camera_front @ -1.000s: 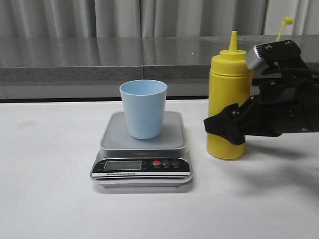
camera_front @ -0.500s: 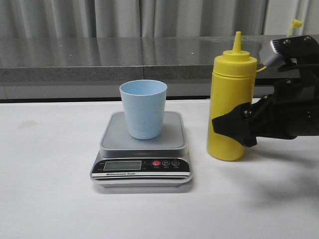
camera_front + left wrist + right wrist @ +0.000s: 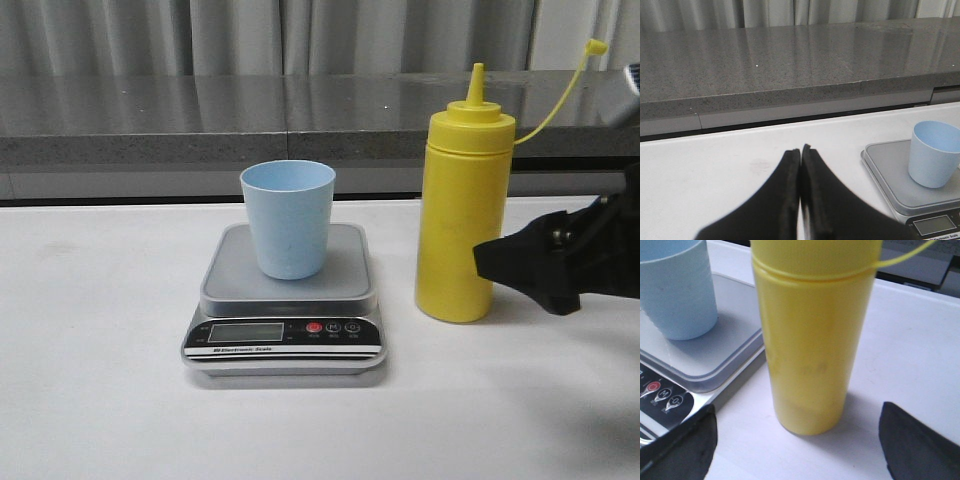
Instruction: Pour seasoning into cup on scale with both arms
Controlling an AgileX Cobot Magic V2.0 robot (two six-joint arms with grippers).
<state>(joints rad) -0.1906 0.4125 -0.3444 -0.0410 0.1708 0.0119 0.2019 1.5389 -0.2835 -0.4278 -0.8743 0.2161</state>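
- The seasoning bottle (image 3: 463, 210) stands upright on the table (image 3: 100, 400), just right of the scale (image 3: 285, 300).
- The cup (image 3: 288, 218) sits on the scale's platform.
- The right gripper (image 3: 797, 440) is spread wide beside the bottle, not touching it.
- The left gripper (image 3: 800, 155) is pressed closed, left of the scale.

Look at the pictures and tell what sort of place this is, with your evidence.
Probably a robot test bench staged like a kitchen. A plain white table holds only a digital scale, a blue cup and a yellow squeeze bottle; behind run a grey stone ledge and pale curtains.
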